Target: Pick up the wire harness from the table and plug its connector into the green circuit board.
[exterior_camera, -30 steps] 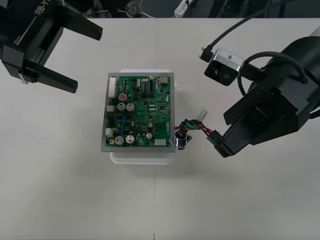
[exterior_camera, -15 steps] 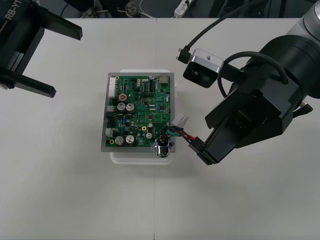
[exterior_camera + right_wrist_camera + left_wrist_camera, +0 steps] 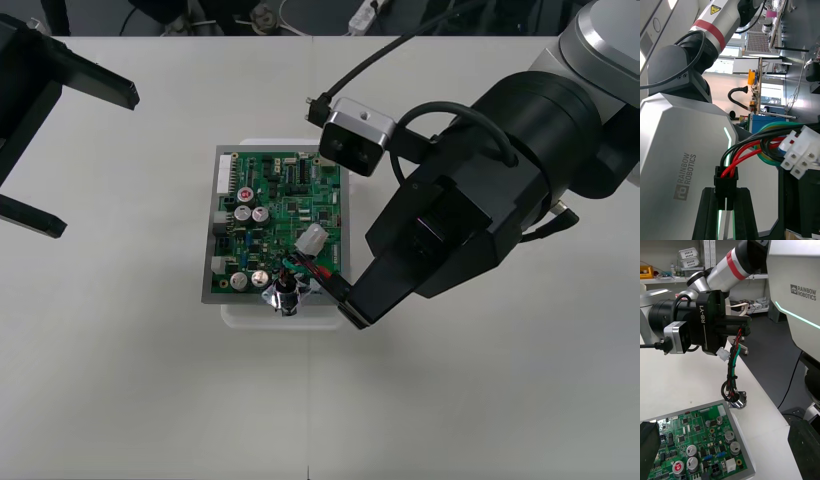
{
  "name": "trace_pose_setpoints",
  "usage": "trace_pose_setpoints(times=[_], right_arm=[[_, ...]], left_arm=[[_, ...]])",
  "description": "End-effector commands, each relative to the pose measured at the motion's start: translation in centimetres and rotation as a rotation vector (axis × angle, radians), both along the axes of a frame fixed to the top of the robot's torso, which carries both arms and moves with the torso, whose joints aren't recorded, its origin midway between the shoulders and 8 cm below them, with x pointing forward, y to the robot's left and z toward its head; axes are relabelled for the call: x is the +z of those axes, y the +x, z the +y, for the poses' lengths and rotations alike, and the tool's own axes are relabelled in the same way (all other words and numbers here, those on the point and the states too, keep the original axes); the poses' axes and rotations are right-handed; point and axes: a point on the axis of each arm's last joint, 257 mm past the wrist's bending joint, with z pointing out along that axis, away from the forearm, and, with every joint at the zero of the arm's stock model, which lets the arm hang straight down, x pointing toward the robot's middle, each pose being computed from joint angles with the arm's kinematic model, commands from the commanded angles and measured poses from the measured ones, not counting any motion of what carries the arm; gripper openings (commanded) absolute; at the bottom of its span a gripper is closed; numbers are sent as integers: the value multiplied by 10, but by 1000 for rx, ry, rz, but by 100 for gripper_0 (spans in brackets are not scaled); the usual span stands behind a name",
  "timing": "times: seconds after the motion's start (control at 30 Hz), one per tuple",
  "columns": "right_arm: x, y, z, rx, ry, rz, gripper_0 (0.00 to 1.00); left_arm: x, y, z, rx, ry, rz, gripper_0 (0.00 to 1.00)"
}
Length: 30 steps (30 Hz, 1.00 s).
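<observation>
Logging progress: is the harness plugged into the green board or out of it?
Out. The wire harness hangs from the right tool, shut on its black plug, its socket dangling above the green circuit board.

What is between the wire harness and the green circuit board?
Nothing visible. The right claw holds the red, black and green wire harness by its small black plug over the green circuit board, round metal socket dangling at its near edge.
</observation>
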Motion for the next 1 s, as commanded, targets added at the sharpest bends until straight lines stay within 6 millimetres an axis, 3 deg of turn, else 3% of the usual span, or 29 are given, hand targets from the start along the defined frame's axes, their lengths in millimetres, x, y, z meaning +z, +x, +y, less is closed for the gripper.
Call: trace_pose_setpoints(times=[0.03, 0.3, 0.63, 1.0], right_arm=[[13, -2, 11, 23, -11, 3, 0], [19, 6, 13, 14, -15, 12, 0], [21, 9, -8, 81, -51, 5, 0], [37, 13, -7, 78, -38, 22, 0]], left_arm=[[-3, -20, 7, -30, 58, 46, 100], [-3, -26, 8, -36, 58, 63, 100], [-1, -27, 9, -35, 53, 71, 100], [0, -27, 8, -36, 45, 84, 100]])
